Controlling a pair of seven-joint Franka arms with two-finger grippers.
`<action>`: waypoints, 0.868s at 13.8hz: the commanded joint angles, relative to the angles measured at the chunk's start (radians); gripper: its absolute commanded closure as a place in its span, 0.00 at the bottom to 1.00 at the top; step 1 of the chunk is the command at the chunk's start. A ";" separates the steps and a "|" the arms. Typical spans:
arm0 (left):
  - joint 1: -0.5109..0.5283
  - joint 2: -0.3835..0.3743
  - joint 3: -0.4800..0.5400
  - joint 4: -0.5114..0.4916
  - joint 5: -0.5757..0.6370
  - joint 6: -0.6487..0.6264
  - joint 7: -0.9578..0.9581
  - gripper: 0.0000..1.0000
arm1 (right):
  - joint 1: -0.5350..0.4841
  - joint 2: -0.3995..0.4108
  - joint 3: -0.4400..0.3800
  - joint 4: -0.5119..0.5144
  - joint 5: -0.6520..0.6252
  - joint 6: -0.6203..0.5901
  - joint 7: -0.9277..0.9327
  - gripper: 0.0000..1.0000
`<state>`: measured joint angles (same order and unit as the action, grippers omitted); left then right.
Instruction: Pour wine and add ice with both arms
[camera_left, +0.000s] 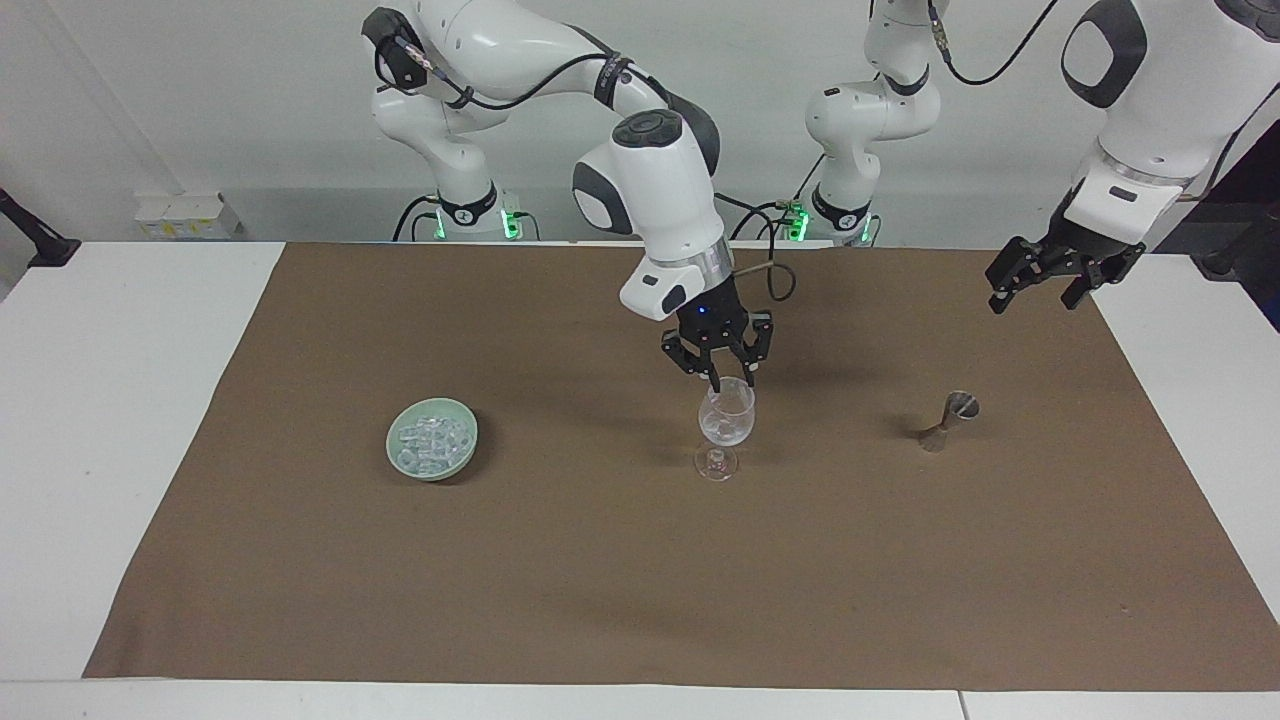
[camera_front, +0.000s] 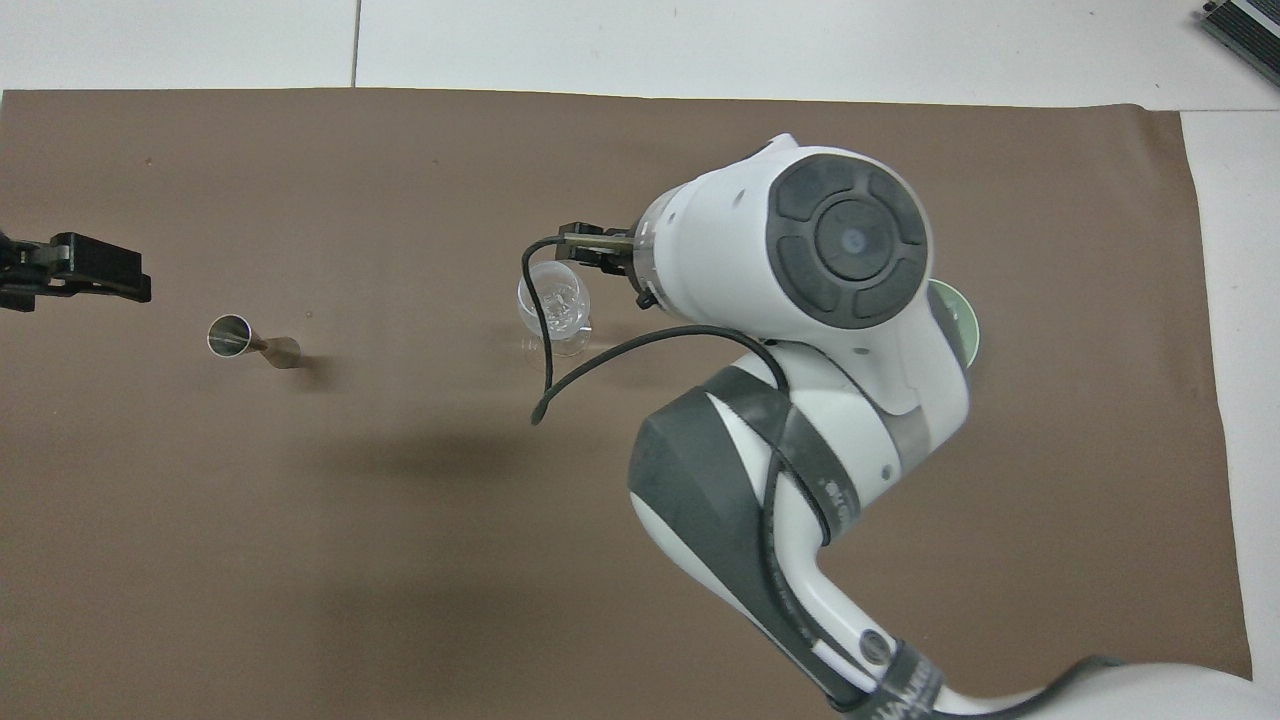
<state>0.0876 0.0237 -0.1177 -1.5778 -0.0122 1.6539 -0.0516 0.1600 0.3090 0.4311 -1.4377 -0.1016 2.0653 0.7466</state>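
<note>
A clear wine glass (camera_left: 727, 422) (camera_front: 553, 305) stands upright mid-mat, with whitish ice chunks (camera_left: 726, 430) in its bowl. My right gripper (camera_left: 731, 380) hangs just over the glass's rim, fingers apart and nothing between them. More ice (camera_left: 430, 440) is heaped in a pale green bowl (camera_left: 432, 462) toward the right arm's end of the mat. In the overhead view the right arm's wrist covers most of that bowl, leaving a sliver of rim (camera_front: 966, 318). My left gripper (camera_left: 1040, 282) (camera_front: 70, 275) waits open over the mat's edge at the left arm's end.
A small metal jigger (camera_left: 950, 420) (camera_front: 240, 337) sits on the brown mat (camera_left: 600, 580) between the glass and the left gripper. White tabletop (camera_left: 120, 420) borders the mat. A black cable (camera_front: 545, 340) from the right wrist loops above the glass.
</note>
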 joint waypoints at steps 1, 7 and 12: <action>0.004 0.005 0.001 0.016 -0.012 0.000 0.001 0.00 | -0.082 -0.115 0.008 -0.085 -0.018 -0.062 -0.004 0.00; 0.004 -0.001 0.001 0.015 -0.011 -0.011 0.003 0.00 | -0.207 -0.249 0.005 -0.092 -0.007 -0.339 -0.160 0.00; 0.004 0.004 0.001 0.016 -0.009 0.004 0.004 0.00 | -0.143 -0.284 -0.220 -0.086 0.080 -0.536 -0.384 0.00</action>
<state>0.0877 0.0237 -0.1171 -1.5738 -0.0128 1.6541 -0.0515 -0.0113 0.0452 0.2919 -1.4945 -0.0759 1.5642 0.4435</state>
